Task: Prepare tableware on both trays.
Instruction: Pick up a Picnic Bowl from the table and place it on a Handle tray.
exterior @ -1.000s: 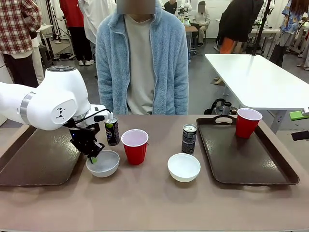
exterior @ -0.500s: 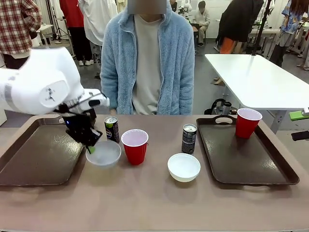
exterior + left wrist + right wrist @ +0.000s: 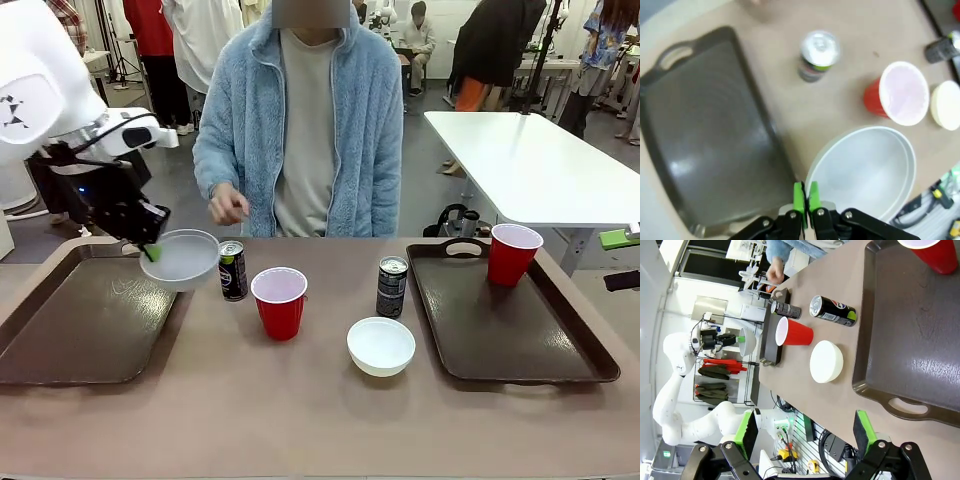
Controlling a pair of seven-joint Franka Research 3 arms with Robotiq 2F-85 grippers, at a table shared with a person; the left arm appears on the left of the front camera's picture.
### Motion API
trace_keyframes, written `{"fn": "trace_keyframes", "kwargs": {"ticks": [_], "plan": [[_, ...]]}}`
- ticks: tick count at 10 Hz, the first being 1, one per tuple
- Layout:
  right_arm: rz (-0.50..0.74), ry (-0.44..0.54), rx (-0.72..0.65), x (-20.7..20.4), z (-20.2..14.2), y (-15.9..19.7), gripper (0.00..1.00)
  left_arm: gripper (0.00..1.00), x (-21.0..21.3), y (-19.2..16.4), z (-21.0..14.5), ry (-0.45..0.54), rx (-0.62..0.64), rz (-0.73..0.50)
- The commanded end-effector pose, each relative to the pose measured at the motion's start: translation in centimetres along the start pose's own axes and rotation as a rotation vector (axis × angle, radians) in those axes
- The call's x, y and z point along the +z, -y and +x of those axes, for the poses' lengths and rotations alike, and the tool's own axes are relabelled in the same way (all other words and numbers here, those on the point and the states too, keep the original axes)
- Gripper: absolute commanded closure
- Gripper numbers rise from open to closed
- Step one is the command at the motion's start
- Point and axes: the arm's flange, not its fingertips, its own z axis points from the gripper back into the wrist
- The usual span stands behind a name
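Above the surface, the left end effector pinches a bowl by its rim, held high, seemingly to clear the lip of the tray.

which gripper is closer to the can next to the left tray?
Left. The left gripper, jaws shut on the rim of a bowl, hangs just beside that can. The right gripper, open, is off by the right tray.

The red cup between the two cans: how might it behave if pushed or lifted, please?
The red cup looks empty, so probably light. It narrows toward its base, so a high push might tip it. Its thin wall likely flexes if squeezed.
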Motion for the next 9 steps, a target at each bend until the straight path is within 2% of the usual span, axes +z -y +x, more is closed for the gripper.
{"fn": "trace_keyframes", "kwargs": {"ticks": [1,4,5,8,9], "plan": [[0.026,0.012,0.015,-0.1,0.2,0.1,0.0,1.0,0.0,-4.6,0.6,-0.026,0.044,0.042],[0.026,0.012,0.015,-0.1,0.2,0.1,0.0,1.0,3.0,-12.6,0.2,0.022,0.176,0.068],[0.026,0.012,0.015,-0.1,0.2,0.1,0.0,1.0,2.9,-14.1,0.4,0.034,0.206,0.075],[0.026,0.012,0.015,-0.1,0.2,0.1,0.0,1.0,-0.6,-16.1,1.3,0.032,0.263,0.128],[0.026,0.012,0.015,-0.1,0.2,0.1,0.0,1.0,-0.7,-15.8,0.0,0.032,0.243,0.144]]}}
